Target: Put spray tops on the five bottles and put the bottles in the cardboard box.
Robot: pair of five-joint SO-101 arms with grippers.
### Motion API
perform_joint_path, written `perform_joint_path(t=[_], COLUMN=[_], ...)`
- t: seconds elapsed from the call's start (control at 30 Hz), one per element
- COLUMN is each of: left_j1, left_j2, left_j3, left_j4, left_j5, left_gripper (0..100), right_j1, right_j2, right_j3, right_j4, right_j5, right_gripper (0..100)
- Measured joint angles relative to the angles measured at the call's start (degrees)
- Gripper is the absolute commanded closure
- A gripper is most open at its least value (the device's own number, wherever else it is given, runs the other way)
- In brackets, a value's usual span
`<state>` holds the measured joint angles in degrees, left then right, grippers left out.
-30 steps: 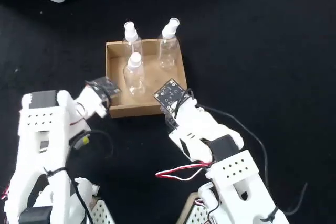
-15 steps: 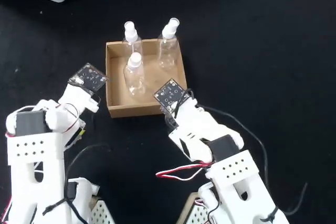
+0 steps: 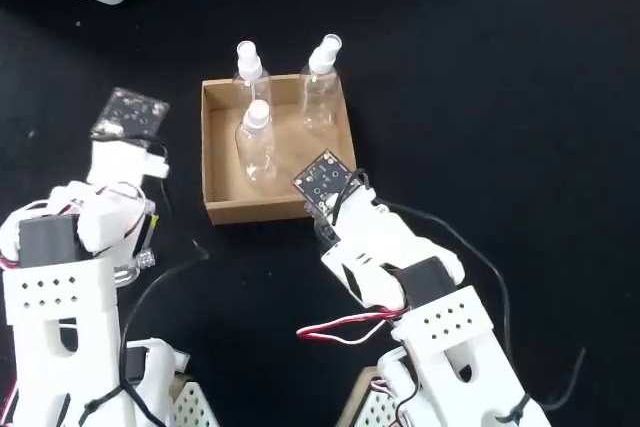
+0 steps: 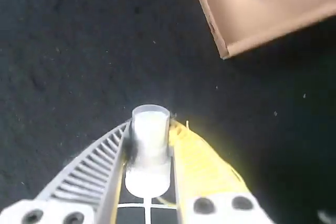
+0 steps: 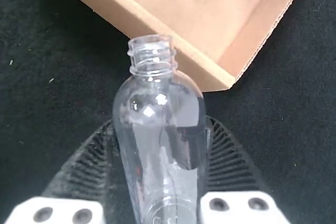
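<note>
**A:** What's over on the left?

**B:** The white left arm [image 3: 60, 277] stands over the black cloth surface [image 3: 500, 97], left of the box and apart from it. The left fingers [image 4: 184, 148], one grey and one yellow, are closed on a small white cylindrical plastic spray top [image 4: 150, 135]. It sits upright between them, close to their tips, above bare surface. The left wrist view shows a corner of the box beyond the fingertips, not touching them.

**A:** And the box itself?

**B:** The open brown cardboard box [image 3: 206, 147] sits in the middle of the surface. Three clear plastic bottles with white spray tops stand upright inside it. One is by the far left corner [image 3: 247, 67], one nearer the middle [image 3: 256, 142] and one by the far right corner [image 3: 320, 92]. None of them touches another.

**A:** What about the right side?

**B:** The white right arm [image 3: 385, 247] lies angled toward the box, with its wrist at the near right corner. The right fingers [image 5: 226, 150], both black, grip a clear plastic bottle with a bare threaded neck [image 5: 157, 103]. They clamp its rounded body from either side. The open mouth points at the box's near wall, close to that corner. The right wrist view shows the neck overlapping the wall's edge. I cannot tell whether the two touch.
</note>
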<state>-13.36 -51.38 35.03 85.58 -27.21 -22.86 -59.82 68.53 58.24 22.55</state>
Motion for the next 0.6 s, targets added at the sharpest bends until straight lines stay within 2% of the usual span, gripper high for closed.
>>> perform_joint_path(t=[0.17, 0.43, 0.6], left_j1=[0.0, 0.0, 0.0], left_j2=[-0.6, -13.3, -16.7], left_j3=[-0.9, -1.0, -1.0], left_j4=[0.0, 0.1, 0.1], left_j5=[6.2, 12.1, 16.2], left_gripper=[97, 97, 97], right_j1=[0.0, 0.0, 0.0], right_j2=[0.0, 0.0, 0.0], right_j3=[0.0, 0.0, 0.0], right_j4=[0.0, 0.0, -0.5], right_j5=[0.0, 0.0, 0.0], right_gripper=[91.7, 91.7, 91.7])
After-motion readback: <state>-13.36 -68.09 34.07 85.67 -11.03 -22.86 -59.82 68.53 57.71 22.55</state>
